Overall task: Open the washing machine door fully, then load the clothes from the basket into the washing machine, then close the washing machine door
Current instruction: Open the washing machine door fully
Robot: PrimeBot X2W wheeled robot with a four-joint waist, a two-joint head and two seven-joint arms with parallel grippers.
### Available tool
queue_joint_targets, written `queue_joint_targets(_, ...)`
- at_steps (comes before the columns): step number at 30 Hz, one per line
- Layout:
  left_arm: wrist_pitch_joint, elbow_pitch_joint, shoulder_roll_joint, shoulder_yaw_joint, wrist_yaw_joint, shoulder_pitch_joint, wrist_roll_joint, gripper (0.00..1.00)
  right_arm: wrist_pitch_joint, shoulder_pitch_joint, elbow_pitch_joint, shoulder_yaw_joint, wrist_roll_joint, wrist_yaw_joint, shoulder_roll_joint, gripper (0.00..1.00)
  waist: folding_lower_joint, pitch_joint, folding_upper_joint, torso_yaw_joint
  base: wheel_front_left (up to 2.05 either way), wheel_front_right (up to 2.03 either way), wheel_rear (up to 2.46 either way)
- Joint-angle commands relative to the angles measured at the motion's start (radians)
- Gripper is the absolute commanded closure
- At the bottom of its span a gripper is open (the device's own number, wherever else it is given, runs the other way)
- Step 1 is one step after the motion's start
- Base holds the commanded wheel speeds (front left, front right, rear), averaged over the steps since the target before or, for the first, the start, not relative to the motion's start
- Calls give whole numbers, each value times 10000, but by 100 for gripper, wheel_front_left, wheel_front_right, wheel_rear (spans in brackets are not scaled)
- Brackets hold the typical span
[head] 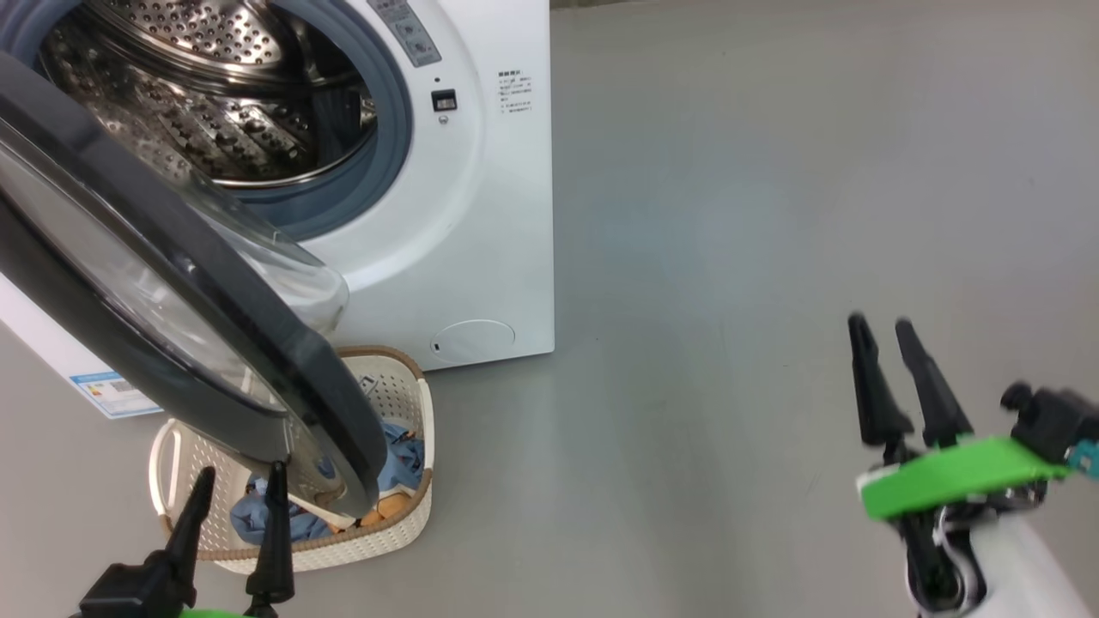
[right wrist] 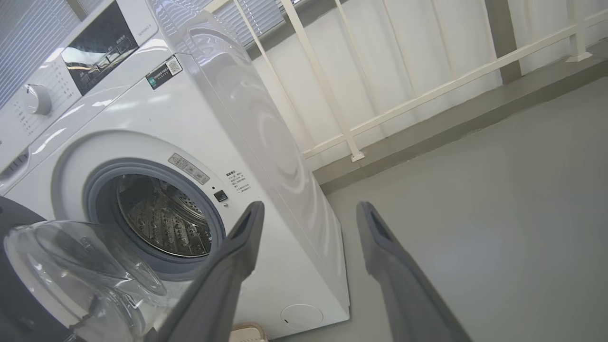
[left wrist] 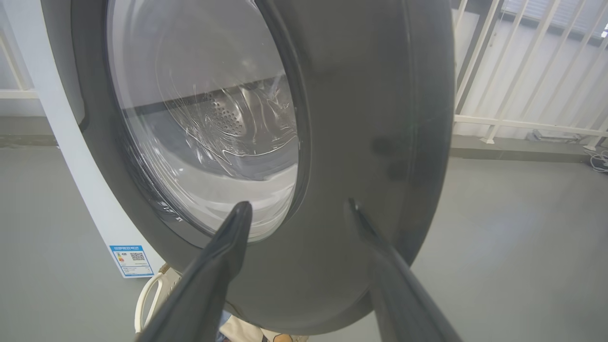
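With left gripper [head: 241, 469] and right gripper [head: 880, 322] gaping empty, the washing machine door [head: 172, 343] at nine o'clock over the basket [head: 391, 532] looks stiff, heavy, slick, best pushed at its black rim.

White boxy washing machine [head: 498, 215], hole-dotted steel drum [head: 197, 51]; glossy black-ringed round glass door [head: 197, 283]; cream perforated plastic basket [head: 395, 524], brown rim; light blue fabric clothes [head: 258, 515].

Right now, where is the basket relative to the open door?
Head view, lower left: the basket sits on the floor in front of the washing machine, partly below the open washing machine door, just beyond the left end effector.
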Motion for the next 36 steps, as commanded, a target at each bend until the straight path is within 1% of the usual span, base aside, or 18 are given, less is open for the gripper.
queue_joint_targets(1,-65,-309,154,312,87,-113,-34,0,-79,317,-404,77,-486,29,63,0,0,-37,0,-2,0,0,0)
queue_joint_targets(6,-65,-373,154,344,98,5,6,0,-80,1014,-1066,-295,-1629,29,299,0,0,-148,0,-22,0,0,0)
queue_joint_targets(10,-65,-433,154,373,101,77,37,0,-80,1449,-1449,-361,-2554,29,300,0,0,-207,0,-42,0,0,0)
queue_joint_targets(18,-65,-543,154,320,104,206,187,0,-81,1970,-1823,-672,-4006,29,499,0,0,-278,0,-29,0,0,0)
queue_joint_targets(19,-65,-543,154,320,104,206,187,0,-81,1970,-1823,-672,-4006,29,499,0,0,-278,0,-29,0,0,0)
queue_joint_targets(24,-65,-536,154,267,133,250,256,0,-81,2136,-1847,-626,-4810,29,579,0,0,-295,0,35,0,0,0)
queue_joint_targets(31,-65,-544,154,202,244,259,253,0,-81,2251,-1741,-575,-5389,29,687,0,0,-270,0,113,0,0,0)
queue_joint_targets(36,-65,-545,154,198,358,241,255,0,-81,2257,-1633,-568,-5543,29,736,0,0,-245,0,120,0,0,0)
